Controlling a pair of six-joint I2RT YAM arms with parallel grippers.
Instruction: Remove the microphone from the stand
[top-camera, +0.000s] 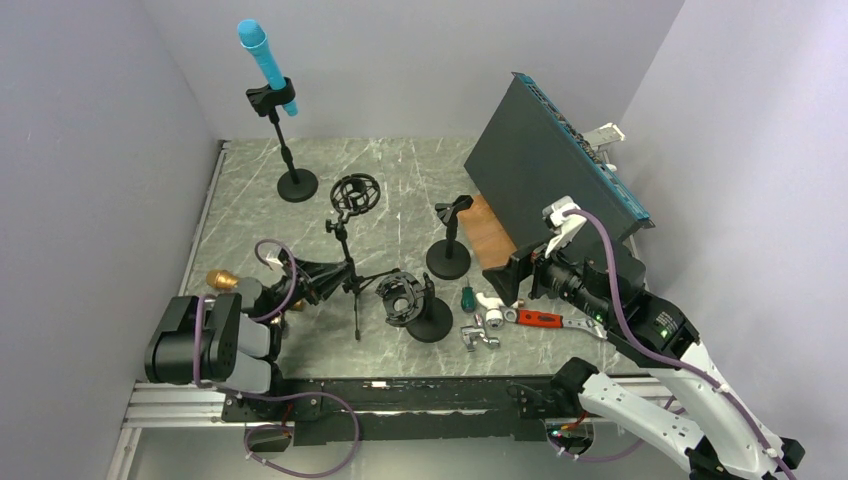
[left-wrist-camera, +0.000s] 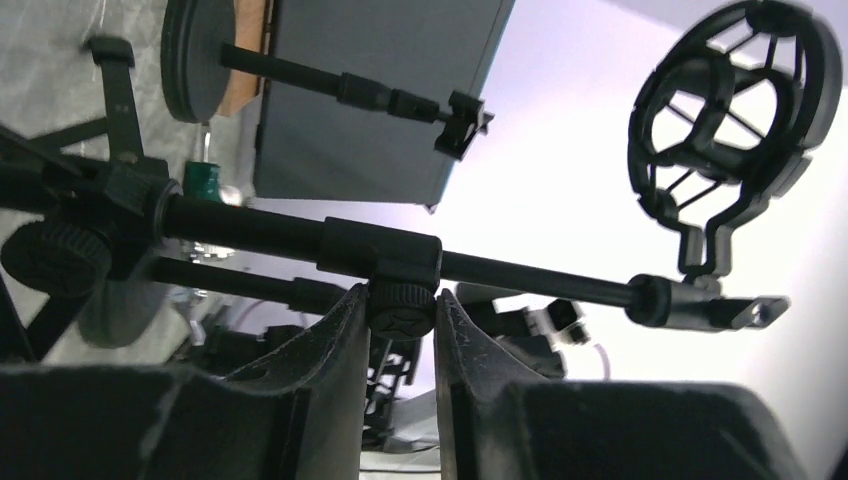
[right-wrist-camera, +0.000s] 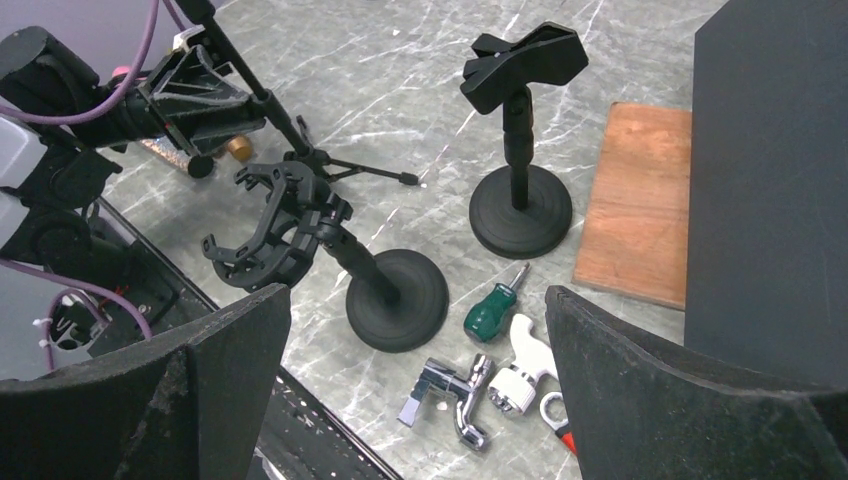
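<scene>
Item: blue microphone. It sat tilted in the clip of a round-based stand, head up and leaning left, tail poking out below the clip. Location: far left corner of the table, near the left and back walls, with open air above the head.

Bare marble lay around the stand's base. The nearest neighbour was a tripod stand topped by a ring cradle, nearer the front.

Left hand: low at the front left, fingers drawn together and clamped on the knob under the tripod stand's pole, well apart from the microphone.

Right hand: fingers wide apart, nothing between them, hovering over the front right of the table.

Centre: a short stand with a bare clip, upright. A second cradle stand stood upright near the front edge.

Front, just beside that stand's base: green screwdriver, chrome fitting, red-handled tool.

Right: a dark panel stood tilted near the right wall, a wooden board flat at its foot, taking up that side.

Left front: a gold-coloured piece beside the left arm; what it was could not be told.
</scene>
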